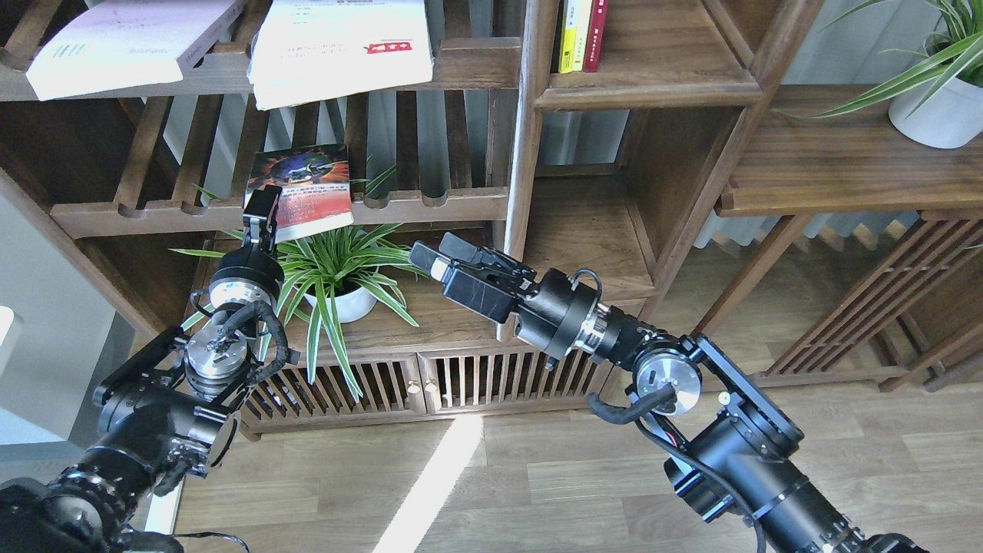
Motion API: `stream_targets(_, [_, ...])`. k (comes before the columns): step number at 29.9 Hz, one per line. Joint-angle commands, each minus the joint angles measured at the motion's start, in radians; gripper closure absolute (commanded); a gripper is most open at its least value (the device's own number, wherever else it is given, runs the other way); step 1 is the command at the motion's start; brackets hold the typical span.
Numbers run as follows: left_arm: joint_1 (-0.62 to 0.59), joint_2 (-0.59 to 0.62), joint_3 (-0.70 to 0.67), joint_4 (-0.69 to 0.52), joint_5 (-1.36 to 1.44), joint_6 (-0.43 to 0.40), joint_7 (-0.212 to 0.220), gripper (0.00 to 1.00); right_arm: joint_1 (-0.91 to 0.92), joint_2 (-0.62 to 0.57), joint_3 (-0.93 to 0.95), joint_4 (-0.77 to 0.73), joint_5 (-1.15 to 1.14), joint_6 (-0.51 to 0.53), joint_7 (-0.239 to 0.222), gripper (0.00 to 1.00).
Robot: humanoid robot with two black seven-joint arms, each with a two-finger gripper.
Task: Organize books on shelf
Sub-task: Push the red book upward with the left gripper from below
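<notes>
A dark red-orange illustrated book (pixel 307 188) lies tilted on a slatted rack, its lower edge hanging over the front rail. My left gripper (pixel 261 211) reaches up to the book's left edge, with one finger lying over the cover; it looks shut on the book. My right gripper (pixel 439 257) is open and empty, in the air in front of the bookcase's middle post. A pale lavender-white book (pixel 123 42) and a large white book with a red label (pixel 338 46) lie on the upper rack. Thin yellow (pixel 576 34) and dark red (pixel 595 34) books stand on the solid shelf (pixel 653 84).
A spider plant in a white pot (pixel 338 296) stands on the low cabinet right below the held book, between my arms. The cabinet has slatted doors with brass knobs (pixel 421 386). Another potted plant (pixel 933 111) stands on the right-hand board. A lower solid shelf (pixel 584 238) lies behind my right gripper.
</notes>
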Motion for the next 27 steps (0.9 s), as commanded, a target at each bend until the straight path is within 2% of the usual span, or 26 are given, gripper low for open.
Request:
stream_targets(1, [0.0, 0.0, -0.017, 0.0, 0.0, -0.001, 0.006, 0.29, -0.003, 0.0, -0.002, 0.0, 0.0, 0.0, 0.0, 0.01])
stream_targets(9, [0.003, 0.0, -0.017, 0.006, -0.001, -0.001, 0.002, 0.39, -0.004, 0.0, -0.004, 0.0, 0.0, 0.0, 0.0, 0.01])
stream_targets(17, [0.003, 0.0, -0.017, 0.006, -0.001, -0.032, 0.001, 0.54, -0.009, 0.0, -0.004, 0.0, 0.0, 0.002, 0.0, 0.01])
stream_targets(22, [0.006, 0.0, -0.017, 0.006, -0.001, -0.032, -0.001, 0.57, -0.007, 0.0, -0.004, 0.0, 0.0, 0.002, 0.0, 0.01])
stream_targets(27, [0.009, 0.0, -0.02, 0.006, -0.001, -0.032, -0.002, 0.7, -0.007, 0.0, -0.005, 0.0, 0.0, 0.003, 0.0, 0.01])
